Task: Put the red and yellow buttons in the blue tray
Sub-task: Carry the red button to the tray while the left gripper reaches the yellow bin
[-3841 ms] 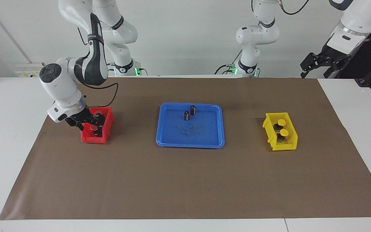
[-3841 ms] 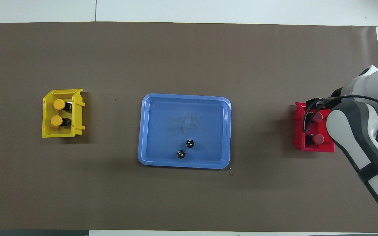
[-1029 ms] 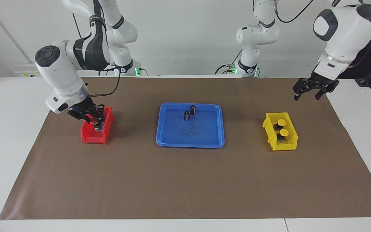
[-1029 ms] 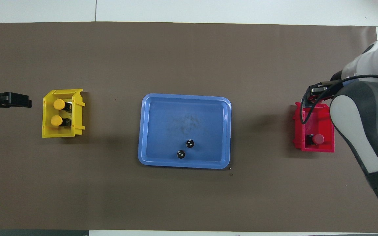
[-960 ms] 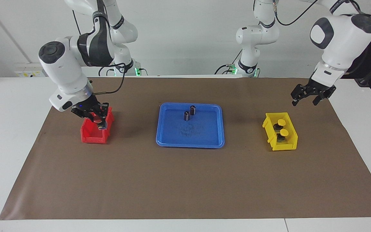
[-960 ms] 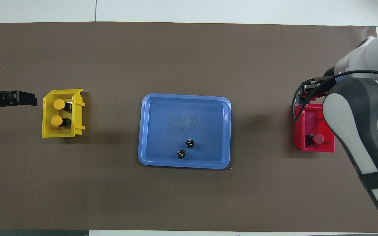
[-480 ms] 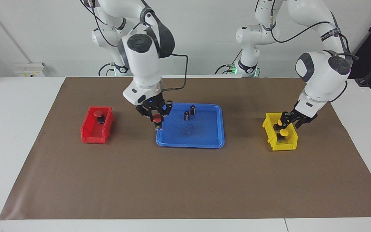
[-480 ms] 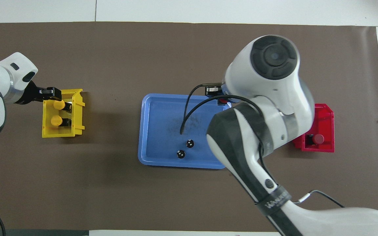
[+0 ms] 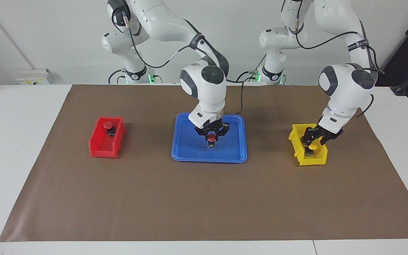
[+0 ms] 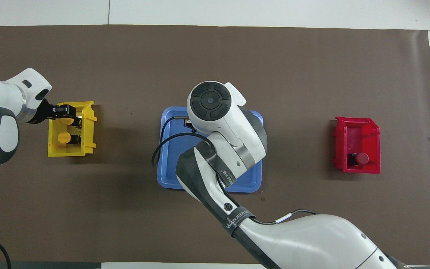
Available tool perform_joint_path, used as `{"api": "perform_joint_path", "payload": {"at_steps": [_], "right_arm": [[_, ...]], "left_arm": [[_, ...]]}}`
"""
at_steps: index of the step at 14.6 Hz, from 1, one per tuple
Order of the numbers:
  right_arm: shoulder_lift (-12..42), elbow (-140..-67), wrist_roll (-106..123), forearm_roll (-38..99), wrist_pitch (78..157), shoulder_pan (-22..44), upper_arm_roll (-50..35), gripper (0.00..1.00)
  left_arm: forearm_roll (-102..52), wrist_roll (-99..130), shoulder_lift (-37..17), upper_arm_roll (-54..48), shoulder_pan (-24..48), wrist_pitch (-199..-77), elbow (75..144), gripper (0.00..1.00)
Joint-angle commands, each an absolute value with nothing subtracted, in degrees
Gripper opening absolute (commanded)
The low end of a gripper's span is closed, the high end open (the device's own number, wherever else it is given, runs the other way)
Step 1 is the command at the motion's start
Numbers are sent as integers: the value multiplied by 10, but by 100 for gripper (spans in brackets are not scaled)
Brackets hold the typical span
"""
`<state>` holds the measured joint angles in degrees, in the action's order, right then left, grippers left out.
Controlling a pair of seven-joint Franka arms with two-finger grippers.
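Observation:
The blue tray (image 9: pixel 184 154) lies mid-table; in the overhead view my right arm covers most of the tray (image 10: pixel 165 175). My right gripper (image 9: pixel 211 141) is shut on a red button (image 9: pixel 211 137) above the tray's floor. The second red button (image 9: pixel 108 124) sits in the red bin (image 9: pixel 99 148) and also shows in the overhead view (image 10: pixel 362 158). My left gripper (image 9: pixel 313 140) is down in the yellow bin (image 9: pixel 312 161) at the yellow buttons. One yellow button (image 10: pixel 64 137) shows whole in the overhead view; the other (image 10: pixel 65 120) is partly under the left gripper (image 10: pixel 65 111).
The red bin (image 10: pixel 357 129) stands toward the right arm's end of the table, the yellow bin (image 10: pixel 88 142) toward the left arm's end. Brown paper (image 9: pixel 204 202) covers the table. The two dark cylinders in the tray are hidden by my right arm.
My right gripper carried the red button from the red bin to over the tray's middle. My left gripper sank deeper into the yellow bin.

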<state>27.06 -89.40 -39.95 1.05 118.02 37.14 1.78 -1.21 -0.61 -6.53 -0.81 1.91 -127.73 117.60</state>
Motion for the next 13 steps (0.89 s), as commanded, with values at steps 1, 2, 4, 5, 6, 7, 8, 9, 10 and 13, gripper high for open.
{"api": "perform_joint_path", "payload": {"at_steps": [1, 2, 4, 5, 6, 7, 8, 9, 10, 13], "right_arm": [[246, -931, -396, 11, 1181, 367, 18, 20], [242, -941, -396, 11, 1186, 366, 17, 21], [233, -968, -396, 11, 1210, 367, 17, 24], [231, -980, -396, 12, 1222, 367, 17, 27], [230, -983, -396, 12, 1223, 367, 17, 37], [230, -981, -395, 11, 1220, 367, 17, 64], [231, -972, -395, 12, 1216, 366, 17, 69], [230, -962, -396, 12, 1210, 366, 18, 72], [228, -948, -396, 11, 1196, 360, 18, 75], [185, -911, -345, 11, 1126, 317, 25, 74]], "left_arm": [[-11, 1, -65, -4, 22, -1300, 1191, 64], [-11, 1, -65, -4, 19, -1306, 1194, 64], [-11, 2, -72, -4, 23, -1312, 1197, 64], [-11, 2, -78, -4, 23, -1318, 1197, 64], [-11, 2, -81, -4, 23, -1321, 1197, 64], [-11, 2, -81, -4, 23, -1321, 1199, 64], [-11, 3, -81, -4, 22, -1320, 1199, 62], [-11, 3, -81, -4, 20, -1319, 1199, 52], [-11, 5, -81, -4, 17, -1317, 1199, 39], [-11, 6, -82, -4, 17, -1303, 1187, 10]]}}
